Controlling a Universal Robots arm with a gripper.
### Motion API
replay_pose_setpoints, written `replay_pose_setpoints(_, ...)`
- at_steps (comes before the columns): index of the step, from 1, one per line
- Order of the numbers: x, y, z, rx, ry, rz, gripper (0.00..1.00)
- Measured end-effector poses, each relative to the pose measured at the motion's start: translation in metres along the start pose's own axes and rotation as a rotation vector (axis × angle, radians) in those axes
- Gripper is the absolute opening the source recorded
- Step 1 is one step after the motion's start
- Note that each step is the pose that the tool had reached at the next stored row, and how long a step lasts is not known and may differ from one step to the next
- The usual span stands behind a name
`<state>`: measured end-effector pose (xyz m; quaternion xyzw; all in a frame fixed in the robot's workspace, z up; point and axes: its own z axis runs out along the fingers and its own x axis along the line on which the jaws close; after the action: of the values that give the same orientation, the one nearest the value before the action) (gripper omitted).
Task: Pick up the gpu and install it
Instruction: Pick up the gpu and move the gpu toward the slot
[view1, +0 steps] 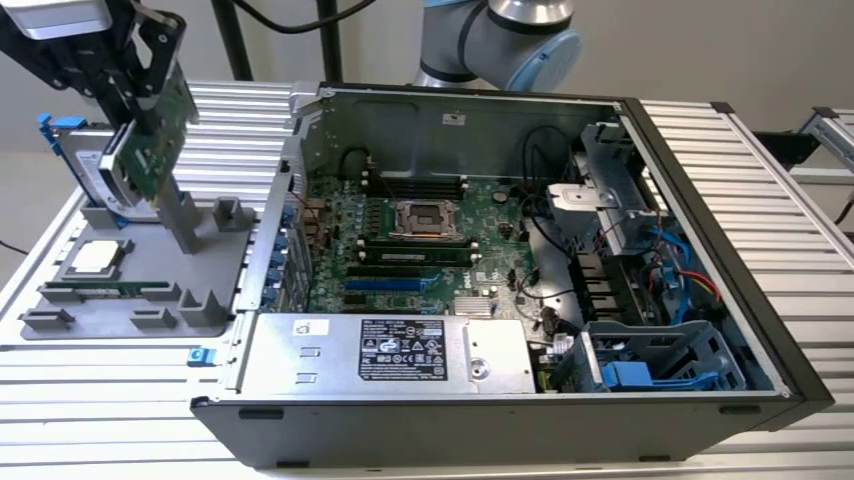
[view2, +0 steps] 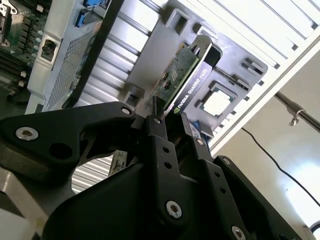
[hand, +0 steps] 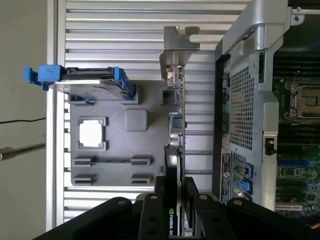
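One gpu (view1: 144, 150) hung in the end effector (view1: 138, 95) at the exterior view's upper left, above the grey tray (view1: 134, 310). The two black fingers (view2: 159, 135) were clamped on the card's upper end, one on each face. In the second wrist view the gpu (view2: 187, 82) ran away from the end effector (view2: 170, 119), green board on one side and black shroud on the other. In the first wrist view the gpu (hand: 176, 130) appeared edge-on, rising out of the end effector (hand: 176, 195), with its silver bracket (hand: 177, 50) at the far end. In the exterior view the card was tilted and its green face was turned toward the camera. Its lower end lay close to the tray's upright posts; contact there could not be judged.

Tray contents:
- A hard drive (view1: 80, 165) in a blue frame stood on edge just beside the card, on the exterior view's left.
- A square processor (view1: 96, 258) lay flat in its pocket, nearer the camera.
- A narrow green memory stick (view1: 114, 290) lay in a slot just in front of the processor.

The tray sat on the slatted desk (view1: 94, 410). Beside it, toward the exterior view's right, stood the open case (view1: 694, 250). Its motherboard (view1: 400, 245) was exposed, and a silver power supply (view1: 387, 350) sat along its near side.
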<state>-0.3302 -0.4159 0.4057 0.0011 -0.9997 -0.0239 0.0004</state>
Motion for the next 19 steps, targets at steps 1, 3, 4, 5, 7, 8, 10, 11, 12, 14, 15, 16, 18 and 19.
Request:
replay_pose_setpoints(1,0.0000,0.0000,-0.0004,0.0000,0.0000,0.000,0.00)
replay_pose_setpoints(3,0.0000,0.0001,-0.0012,0.0000,0.0000,0.000,0.00)
replay_pose_setpoints(4,0.0000,0.0001,-0.0016,0.0000,-0.0001,0.000,0.00)
replay_pose_setpoints(5,0.0000,0.0001,-0.0020,0.0000,0.0000,0.000,0.00)
replay_pose_setpoints(7,0.0000,0.0001,-0.0027,0.0000,0.0000,0.000,0.00)
replay_pose_setpoints(8,0.0000,0.0001,-0.0031,0.0000,0.0000,0.000,0.00)
replay_pose_setpoints(10,0.0000,0.0002,-0.0036,0.0000,0.0000,0.000,0.00)
replay_pose_setpoints(11,0.0000,0.0002,-0.0038,0.0000,0.0000,0.000,0.00)
replay_pose_setpoints(12,0.0000,0.0002,-0.0040,0.0000,-0.0001,0.000,0.00)
replay_pose_setpoints(14,0.0000,0.0002,-0.0045,0.0000,0.0000,0.000,0.00)
replay_pose_setpoints(15,0.0000,0.0002,-0.0049,0.0000,0.0001,0.000,0.00)
replay_pose_setpoints(16,0.0000,0.0003,-0.0052,0.0000,0.0000,0.000,0.00)
replay_pose_setpoints(18,0.0000,0.0003,-0.0060,0.0000,0.0000,0.000,0.00)
replay_pose_setpoints(19,0.0000,0.0003,-0.0064,0.0000,0.0000,0.000,0.00)
